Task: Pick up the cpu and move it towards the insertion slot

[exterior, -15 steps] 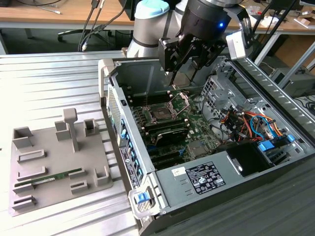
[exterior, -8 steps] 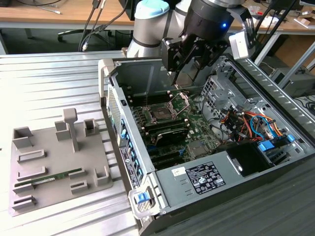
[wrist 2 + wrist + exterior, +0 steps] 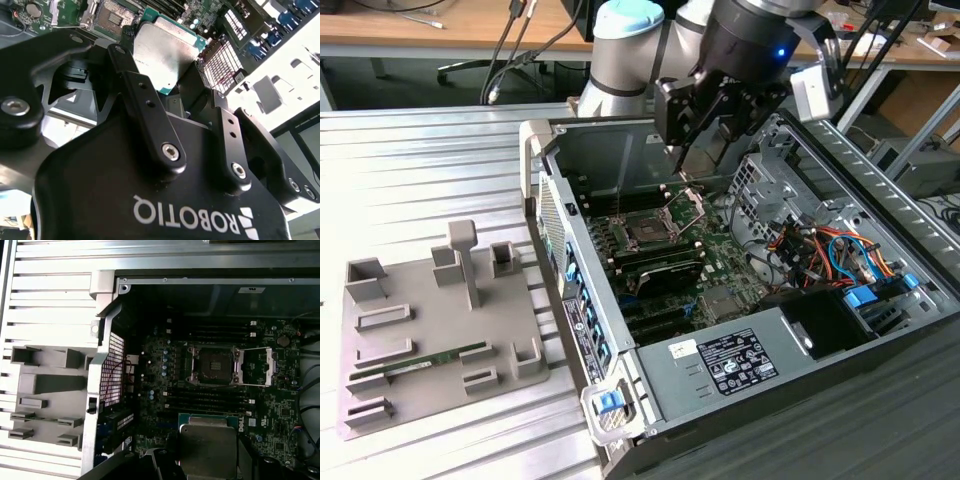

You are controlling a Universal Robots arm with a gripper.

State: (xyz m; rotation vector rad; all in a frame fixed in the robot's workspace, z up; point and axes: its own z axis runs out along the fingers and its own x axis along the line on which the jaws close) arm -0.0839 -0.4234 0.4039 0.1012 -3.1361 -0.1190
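The cpu (image 3: 162,52), a flat square chip with a silvery lid and a green edge, sits clamped between my gripper's (image 3: 162,75) black fingers. In the exterior view my gripper (image 3: 705,145) hangs inside the open computer case, above and slightly behind the insertion slot (image 3: 645,232). That slot is a dark square socket framed in silver, with its hinged bracket (image 3: 688,205) standing open. In the first wrist view the cpu (image 3: 207,442) hovers over the memory slots, a short way from the insertion slot (image 3: 212,365). The slot (image 3: 112,17) lies just beyond the chip's edge in the second wrist view.
The case wall (image 3: 552,215) rises on the exterior view's left of the board. A drive cage (image 3: 760,180), coloured cables (image 3: 830,255) and a power supply (image 3: 730,365) crowd the other sides. Outside the case, a grey fixture plate (image 3: 430,330) holds a green memory stick (image 3: 420,362).
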